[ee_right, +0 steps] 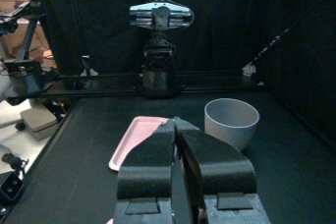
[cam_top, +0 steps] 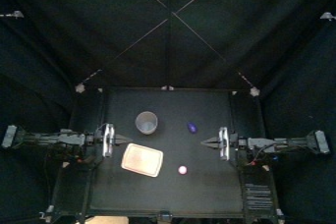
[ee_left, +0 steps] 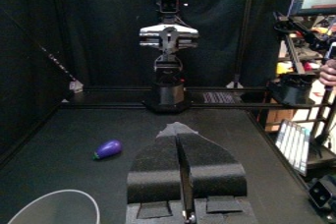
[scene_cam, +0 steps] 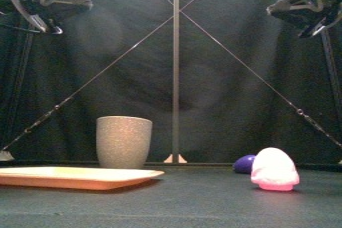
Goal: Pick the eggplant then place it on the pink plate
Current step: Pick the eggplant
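Note:
The small purple eggplant (cam_top: 192, 128) lies on the black table, right of centre toward the back. In the front view the eggplant (scene_cam: 245, 163) sits partly behind a pink and white toy, and it also shows in the left wrist view (ee_left: 108, 148). The flat pink plate (cam_top: 141, 158) lies front left, also seen low on the left (scene_cam: 74, 177) and beside the right jaws (ee_right: 138, 140). My left gripper (cam_top: 110, 141) hangs shut at the left side, jaws (ee_left: 180, 130) together and empty. My right gripper (cam_top: 210, 143) hangs shut at the right, likewise empty (ee_right: 179, 122). Both are raised well above the table.
A tall grey speckled cup (cam_top: 147, 122) stands behind the plate, left of the eggplant (scene_cam: 123, 141). A pink and white toy (cam_top: 183, 170) sits near the front, right of the plate (scene_cam: 274, 169).

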Controlling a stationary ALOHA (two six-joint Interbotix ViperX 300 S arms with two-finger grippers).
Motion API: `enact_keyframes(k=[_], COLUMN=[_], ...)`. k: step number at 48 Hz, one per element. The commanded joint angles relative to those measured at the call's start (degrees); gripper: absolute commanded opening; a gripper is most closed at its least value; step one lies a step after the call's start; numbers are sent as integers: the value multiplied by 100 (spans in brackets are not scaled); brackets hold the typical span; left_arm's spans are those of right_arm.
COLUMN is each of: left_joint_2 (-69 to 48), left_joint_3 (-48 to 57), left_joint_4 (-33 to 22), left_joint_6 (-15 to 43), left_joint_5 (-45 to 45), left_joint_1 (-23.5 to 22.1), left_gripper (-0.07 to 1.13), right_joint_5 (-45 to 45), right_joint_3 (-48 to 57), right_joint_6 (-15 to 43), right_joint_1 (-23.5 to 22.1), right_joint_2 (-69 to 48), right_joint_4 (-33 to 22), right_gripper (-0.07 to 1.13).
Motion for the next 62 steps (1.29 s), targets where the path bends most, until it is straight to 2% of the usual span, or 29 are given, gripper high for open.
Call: enact_keyframes(k=[1,4,14,19,25,36,41,53,62], left_joint_2=[44,44,44,35,44,35,26,26,26], left_joint_3=[-35,-35,-18,-9,18,26,26,35,44], left_joint_4=[9,18,79,88,79,88,88,88,88], left_joint_6=[9,9,9,9,9,9,9,9,9], left_joint_5=[-114,-114,-114,-114,-114,-114,-114,-97,-97], left_joint_1=[44,44,44,53,53,53,62,53,62], left_gripper=[-7,-5,-3,-3,-3,-3,-3,-3,-3], right_joint_5=[18,105,1028,1485,1582,1433,1318,1310,1310], right_joint_3=[-53,-26,-70,-176,-325,-659,-791,-976,-1169], right_joint_6=[0,62,343,378,378,378,369,369,369], right_joint_1=[-193,-448,-1714,-2224,-2329,-2426,-2496,-2856,-2892], right_joint_2=[158,281,1169,1723,2224,2839,3146,4034,4597], right_joint_4=[26,79,870,993,984,1002,984,967,967], right_gripper=[-2,1,10,20,41,89,104,105,105])
